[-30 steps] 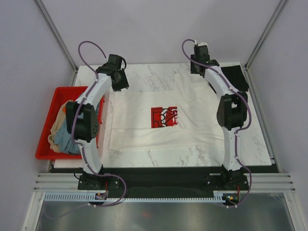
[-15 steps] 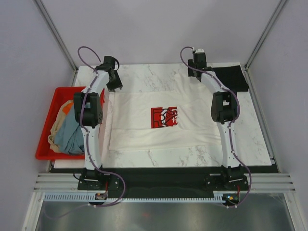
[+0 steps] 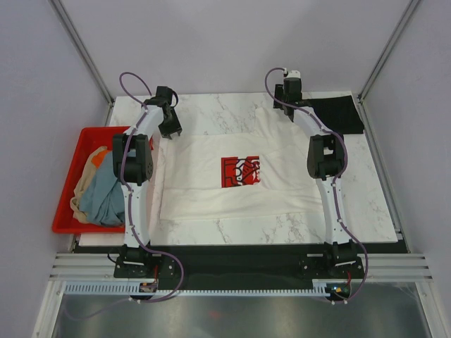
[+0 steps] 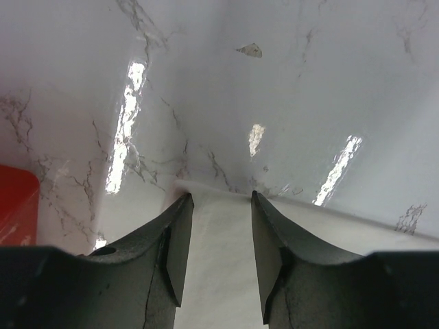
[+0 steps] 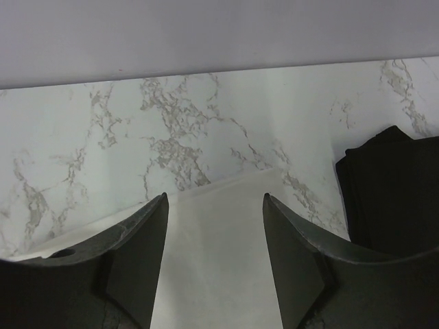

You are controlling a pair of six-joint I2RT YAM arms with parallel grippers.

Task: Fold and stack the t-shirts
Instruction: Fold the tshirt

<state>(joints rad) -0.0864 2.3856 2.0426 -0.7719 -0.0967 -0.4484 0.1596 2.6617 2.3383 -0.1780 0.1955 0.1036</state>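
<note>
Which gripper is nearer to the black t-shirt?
Right. The right gripper is open just left of the black t-shirt. The left gripper is across the table, at the far left corner of the cream t-shirt.

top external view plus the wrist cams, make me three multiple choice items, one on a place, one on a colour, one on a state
1. Where on the table does the black shirt lie?
A) near left corner
B) centre
C) far right corner

2. What colour is the print on the cream-white shirt?
A) blue
B) red
C) green

3. How is the left end effector?
A) open at the cream-white shirt's far edge
B) shut on cloth
C) out of every view

Answers:
1 C: the dark cloth sits at the top right of the marble in the top view.
2 B: a red rectangle shows mid-shirt.
3 A: the left wrist view shows a gap between its fingers, with the shirt's edge between them.
</note>
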